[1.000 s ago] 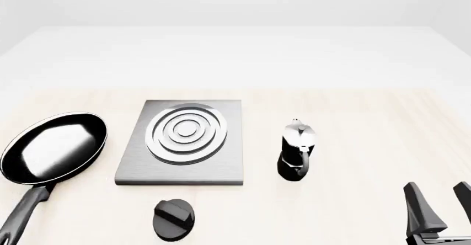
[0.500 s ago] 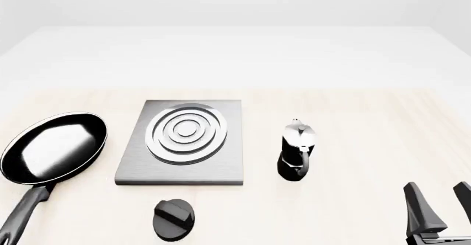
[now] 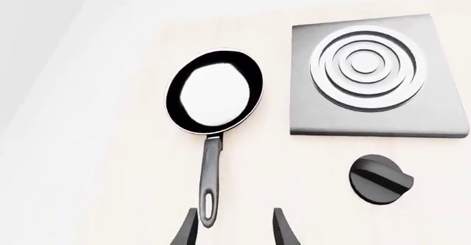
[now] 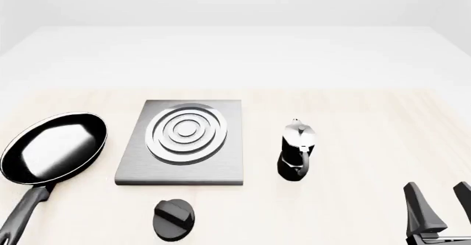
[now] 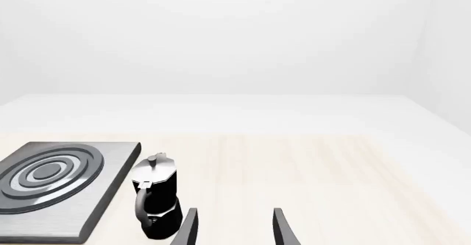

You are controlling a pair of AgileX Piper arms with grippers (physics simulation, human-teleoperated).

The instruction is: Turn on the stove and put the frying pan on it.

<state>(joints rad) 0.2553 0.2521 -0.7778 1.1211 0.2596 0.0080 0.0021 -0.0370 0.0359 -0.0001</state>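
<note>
The stove (image 4: 182, 143) is sitting flat in the middle of the bench (image 4: 368, 145), ring burner (image 4: 187, 133) bare, with its black knob (image 4: 174, 219) lying apart just in front of it on the near side. The frying pan (image 4: 53, 147) is resting on the bench just left of the stove, not touching it, handle pointing back toward the near edge. A little moka pot (image 4: 296, 151) is standing upright to the right of the stove. The left gripper (image 3: 234, 228) is hovering above the end of the pan handle, jaws spread wide and gripping nothing. The right gripper (image 4: 443, 211) is hanging at the near right corner, jaws also parted and empty.
</note>
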